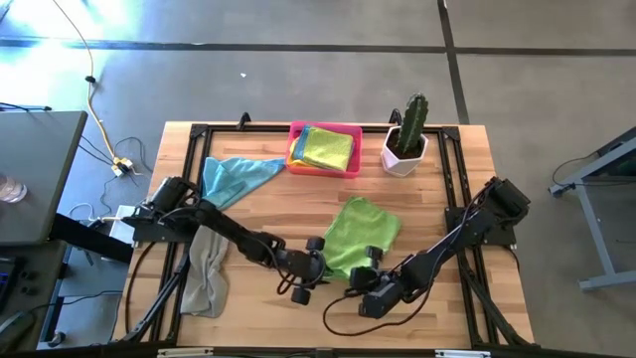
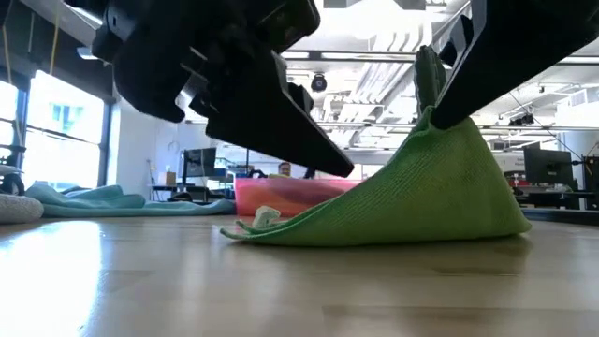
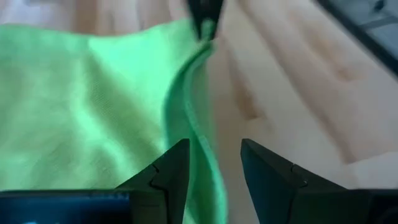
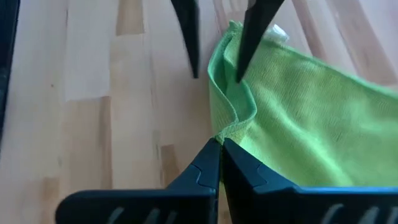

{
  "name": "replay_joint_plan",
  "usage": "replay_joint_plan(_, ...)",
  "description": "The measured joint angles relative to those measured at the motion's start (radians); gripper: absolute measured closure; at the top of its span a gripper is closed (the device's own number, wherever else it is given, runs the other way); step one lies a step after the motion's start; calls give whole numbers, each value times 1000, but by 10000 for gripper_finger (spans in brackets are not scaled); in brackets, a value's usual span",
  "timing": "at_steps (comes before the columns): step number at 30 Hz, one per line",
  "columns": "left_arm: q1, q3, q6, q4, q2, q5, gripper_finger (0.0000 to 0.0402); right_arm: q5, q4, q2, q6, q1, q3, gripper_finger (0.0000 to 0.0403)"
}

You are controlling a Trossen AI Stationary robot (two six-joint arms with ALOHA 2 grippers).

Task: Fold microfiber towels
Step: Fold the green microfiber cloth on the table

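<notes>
1. A pink tray (image 1: 347, 131) at upper centre of the overhead frame holds folded cloths, a lime green one on top with yellow and blue edges showing beneath.
2. A white pot (image 1: 402, 159) with a cactus stands just right of the tray.
3. A lime green towel (image 1: 363, 231) lies at centre of the wooden surface (image 1: 268, 209).
4. The right gripper (image 4: 220, 147), fingers pressed together, pinches the towel's edge, lifting it.
5. The left gripper (image 3: 214, 165), fingers spread, straddles the same edge.
6. A light blue towel (image 1: 234, 177) lies upper left, and a grey towel (image 1: 209, 270) lower left.
</notes>
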Motion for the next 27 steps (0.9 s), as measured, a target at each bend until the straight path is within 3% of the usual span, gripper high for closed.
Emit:
replay_joint_plan(9,7,1,-47,73,80,9,266,23,2,0,-92,0,0,403)
replay_joint_plan(15,-6,0,-49,81,58,-7,264,-13,-1,0,-92,0,0,403)
replay_joint_plan(20,-10,1,-6,97,34,-77,253,-30,0,0,-93,0,0,403)
replay_joint_plan(27,13,1,-4,232,61,-84,230,-26,7,0,-102,-1,0,403)
